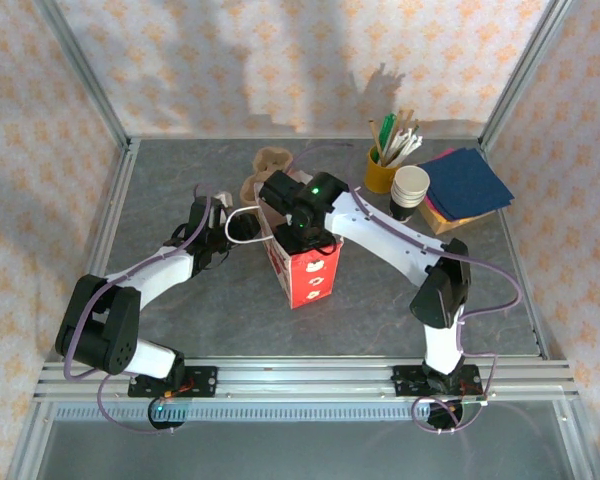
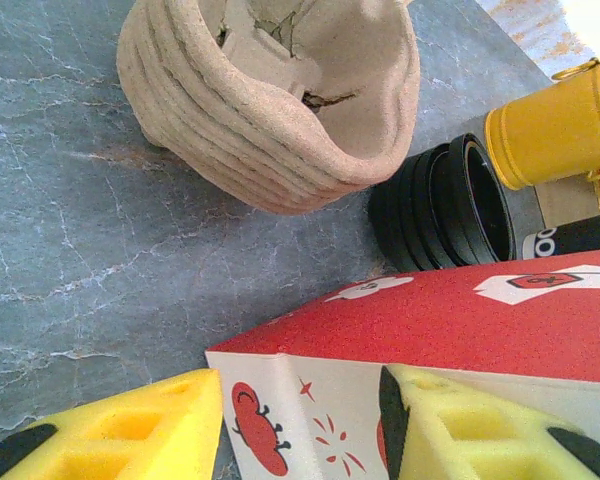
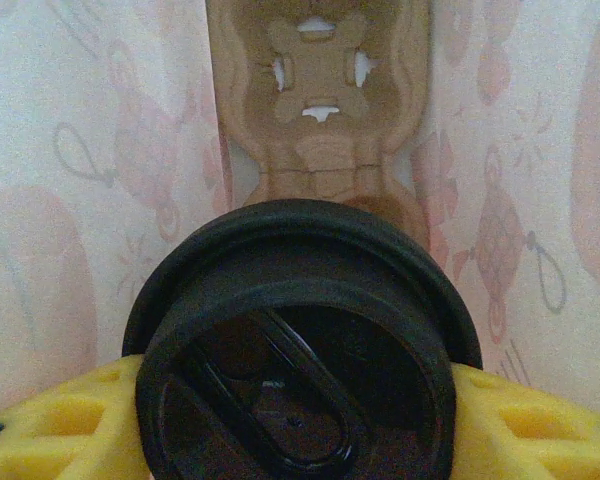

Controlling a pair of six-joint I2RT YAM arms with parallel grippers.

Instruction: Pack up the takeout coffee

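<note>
Grey table (image 1: 380, 300): one red bag (image 1: 310, 275); right claw (image 3: 300, 420) clamps one lidded cup (image 3: 298, 340) inside; left claw (image 2: 300, 385): cannot tell

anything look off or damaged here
Only the stack of pulp cup carriers behind the red bag: its inner edges look ragged and torn. No spill shows, and the takeout coffee in the right hand has its lid on.

The dark paper cup with round black plastic lid (image 3: 298, 350) sits inside the red paper bag (image 1: 307, 272). Behind the bag lies the brown moulded-pulp carrier (image 1: 270, 165), and behind-right stands the yellow cup of stirrers (image 1: 382, 175).
</note>
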